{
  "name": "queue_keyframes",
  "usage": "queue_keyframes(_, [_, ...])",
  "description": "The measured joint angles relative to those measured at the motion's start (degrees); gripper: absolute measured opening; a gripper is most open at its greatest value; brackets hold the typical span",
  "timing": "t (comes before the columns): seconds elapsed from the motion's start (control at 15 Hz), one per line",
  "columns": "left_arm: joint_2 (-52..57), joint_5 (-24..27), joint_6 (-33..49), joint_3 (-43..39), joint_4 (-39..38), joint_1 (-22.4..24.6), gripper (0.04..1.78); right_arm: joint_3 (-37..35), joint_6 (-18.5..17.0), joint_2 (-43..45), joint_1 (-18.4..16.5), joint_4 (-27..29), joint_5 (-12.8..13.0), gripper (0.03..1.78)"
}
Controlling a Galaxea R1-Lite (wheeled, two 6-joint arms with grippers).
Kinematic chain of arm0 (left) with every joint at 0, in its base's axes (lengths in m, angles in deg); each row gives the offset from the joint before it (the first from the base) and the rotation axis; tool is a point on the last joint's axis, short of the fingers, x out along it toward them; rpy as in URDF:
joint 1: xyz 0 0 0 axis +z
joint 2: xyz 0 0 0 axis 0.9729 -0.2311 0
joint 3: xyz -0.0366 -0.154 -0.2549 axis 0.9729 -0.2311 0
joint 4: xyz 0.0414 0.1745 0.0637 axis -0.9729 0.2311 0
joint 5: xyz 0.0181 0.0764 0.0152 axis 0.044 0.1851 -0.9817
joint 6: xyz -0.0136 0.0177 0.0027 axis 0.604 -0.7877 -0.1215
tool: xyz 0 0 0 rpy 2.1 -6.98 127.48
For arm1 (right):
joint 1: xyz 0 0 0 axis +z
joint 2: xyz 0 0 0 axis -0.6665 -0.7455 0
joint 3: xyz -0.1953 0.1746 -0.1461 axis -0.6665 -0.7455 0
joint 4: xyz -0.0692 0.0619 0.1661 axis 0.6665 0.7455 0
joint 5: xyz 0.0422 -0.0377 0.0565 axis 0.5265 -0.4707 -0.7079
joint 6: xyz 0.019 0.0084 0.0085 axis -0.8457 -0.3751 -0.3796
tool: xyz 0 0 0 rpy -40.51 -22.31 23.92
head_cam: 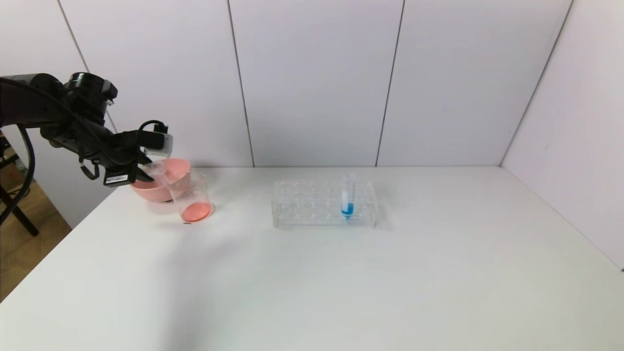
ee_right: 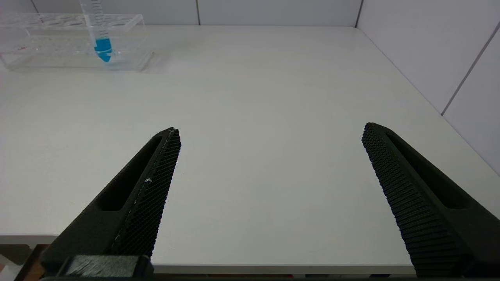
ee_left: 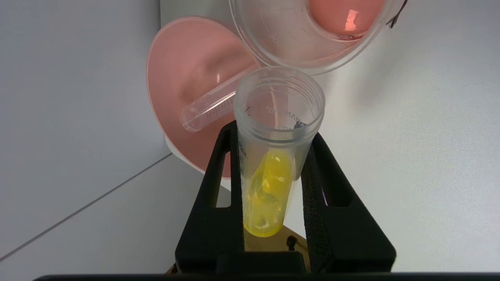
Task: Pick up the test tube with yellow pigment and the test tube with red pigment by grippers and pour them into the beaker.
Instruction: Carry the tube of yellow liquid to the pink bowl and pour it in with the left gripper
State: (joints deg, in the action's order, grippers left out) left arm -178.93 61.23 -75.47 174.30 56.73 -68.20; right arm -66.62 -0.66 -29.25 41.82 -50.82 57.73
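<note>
- Head view: left gripper [head_cam: 146, 171] at far left of the white table [head_cam: 341, 273], over the pink bowl [head_cam: 178, 170], by the clear glass beaker [head_cam: 191, 197]. Beaker stands upright, rim up by the gripper, salmon-red liquid pooled at its base. Can't make out the held tube or the jaws here.
- Head view: clear plastic tube rack [head_cam: 324, 204] mid-table, well right of the beaker; one tube with blue liquid [head_cam: 347, 197] stands upright in its right part. Right arm not seen.
- Left wrist view: shows what head view hides. Left gripper [ee_left: 273, 183] jaws clamped on the test tube with yellow pigment [ee_left: 273, 156], matte black fingers [ee_left: 218, 195] either side. Tube clear plastic, threaded open mouth pointing at the beaker [ee_left: 281, 47] rim, just short of it; yellow liquid sits at the rounded bottom.
- Left wrist view: smooth pink bowl [ee_left: 187, 78] holds an empty clear tube [ee_left: 207, 107] lying on its side; cannot tell if it is the red-pigment one. Beaker floor pink-red.
- Right wrist view: right gripper [ee_right: 269, 164] raised at the near table edge, jaws wide apart, holding nothing; finger pads [ee_right: 156, 195] black, cross-hatched, tapering to points. Rack [ee_right: 70, 43] and blue tube [ee_right: 102, 39] far left.
</note>
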Motion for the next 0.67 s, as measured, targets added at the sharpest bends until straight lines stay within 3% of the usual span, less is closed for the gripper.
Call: queue_keyframes(0.67, [-1.05,-5.6,0.39,1.05,0.35,-1.85,0.44,0.0,-0.02,0.0,0.0,0.0,0.02,1.7])
